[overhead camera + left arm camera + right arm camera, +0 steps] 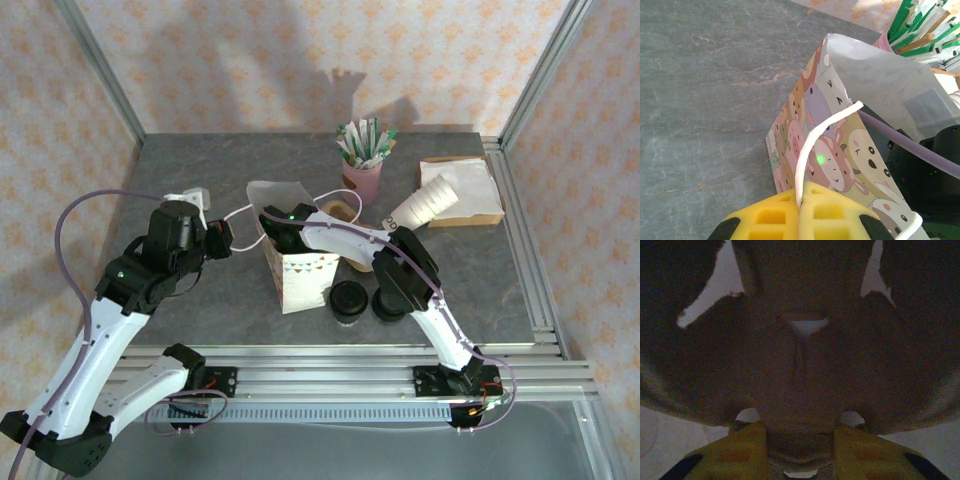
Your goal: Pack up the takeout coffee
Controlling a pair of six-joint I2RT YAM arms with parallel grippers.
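Grey marbled tabletop (200, 170) carries everything. At the left, the left claw (222, 238) is pinched tight on the white cord handle (807, 145) of the cartoon-animal paper gift bag (300, 275), which stands upright and open. The right claw (799, 432) is down inside that bag, its yellow fingers (740, 450) apart around a dim brown mass (800, 365); I cannot tell whether they grip it. Just right of the bag, outside it, stands the black-lidded pale paper takeout coffee cup (348, 297), with a second round black lid (388, 304) just beside it.
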